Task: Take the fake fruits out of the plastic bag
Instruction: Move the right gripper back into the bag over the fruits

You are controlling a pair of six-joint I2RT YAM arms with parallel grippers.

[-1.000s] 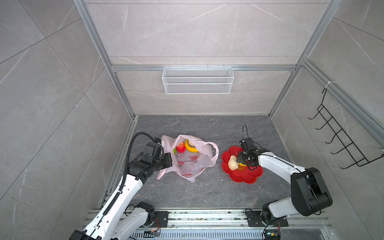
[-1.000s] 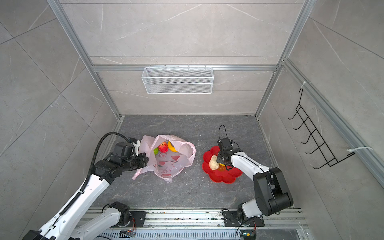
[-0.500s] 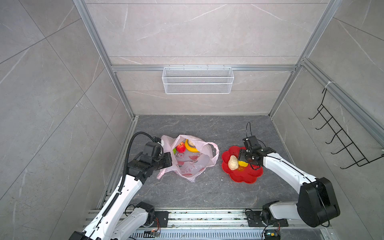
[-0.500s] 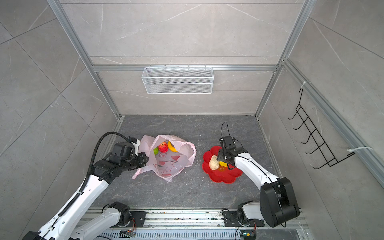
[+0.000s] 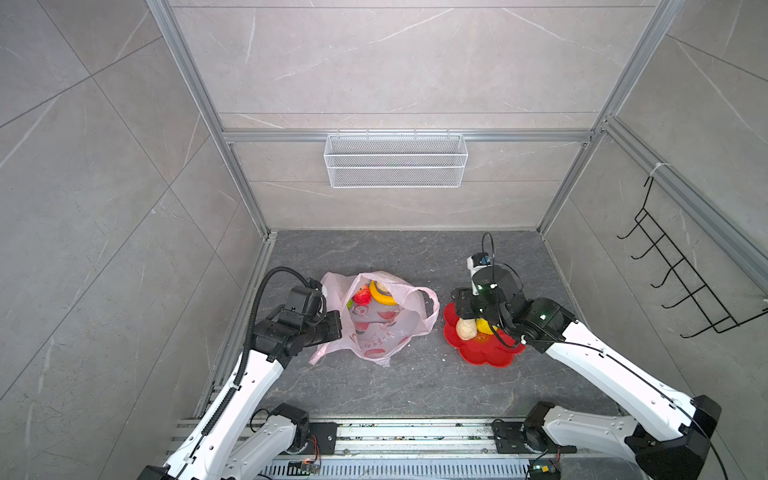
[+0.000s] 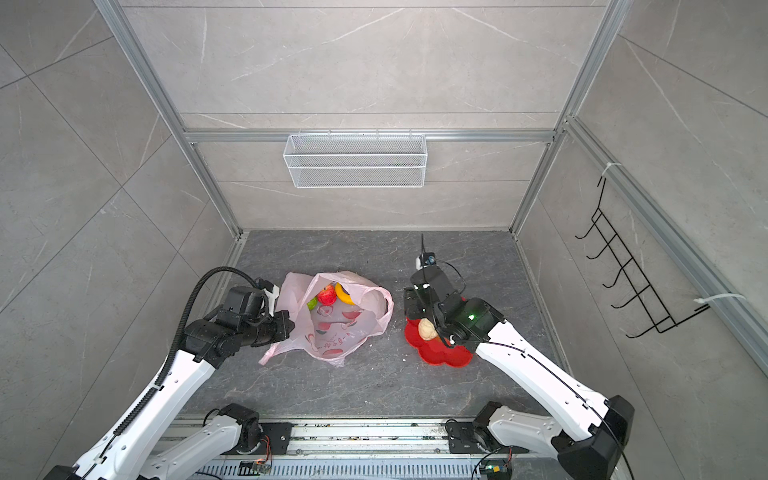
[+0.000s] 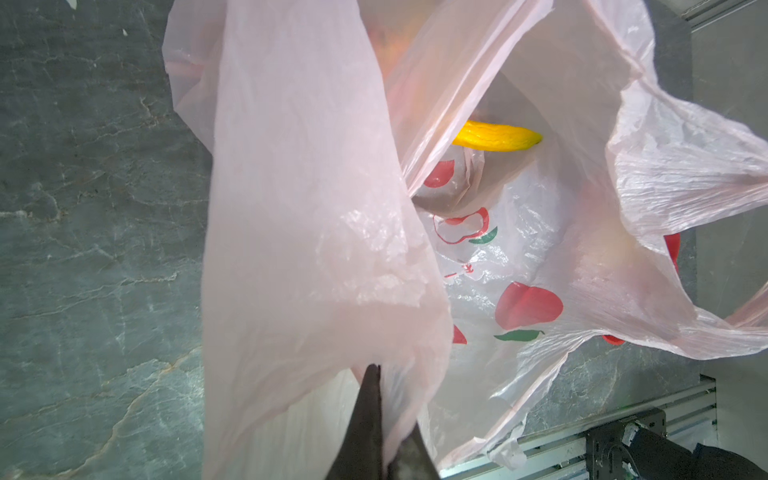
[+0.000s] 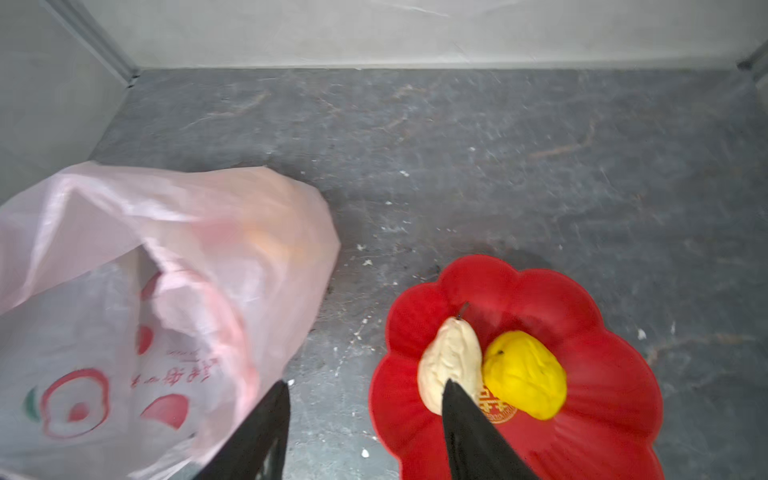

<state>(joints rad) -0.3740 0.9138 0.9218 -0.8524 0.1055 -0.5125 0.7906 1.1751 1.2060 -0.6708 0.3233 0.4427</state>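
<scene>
A grey stone-patterned table (image 5: 374, 386) is filling the lower half of both top views, with pale tiled walls rising around it. At the bottom of the frame a metal rail (image 5: 395, 432) is carrying the two arm bases.

Left of centre, the left end effector (image 5: 337, 328) is pinching a fold of the plastic bag (image 5: 380, 328), and the left wrist view is showing its fingers (image 7: 370, 415) closed on the thin pink film. The bag is lying on the table with its mouth gaping open. A yellow banana (image 5: 382, 296), a red bumpy ball (image 5: 362, 297) and a green bumpy ball (image 5: 350, 304) are sitting inside, at its far end.

Right of centre, a red flower-shaped dish (image 5: 486, 353) is resting just beside the bag, apart from it. A beige knobbly lump (image 8: 451, 361) and a yellow knobbly fruit (image 8: 523, 374) are lying in it, touching each other. The right end effector (image 8: 365, 384) is hanging over the dish's bag-side edge with its jaws standing apart and nothing between them.

On the far wall, upper centre, a white wire basket (image 5: 395, 160) is hanging, and a black hook rack (image 5: 681, 282) is hanging at the right edge
</scene>
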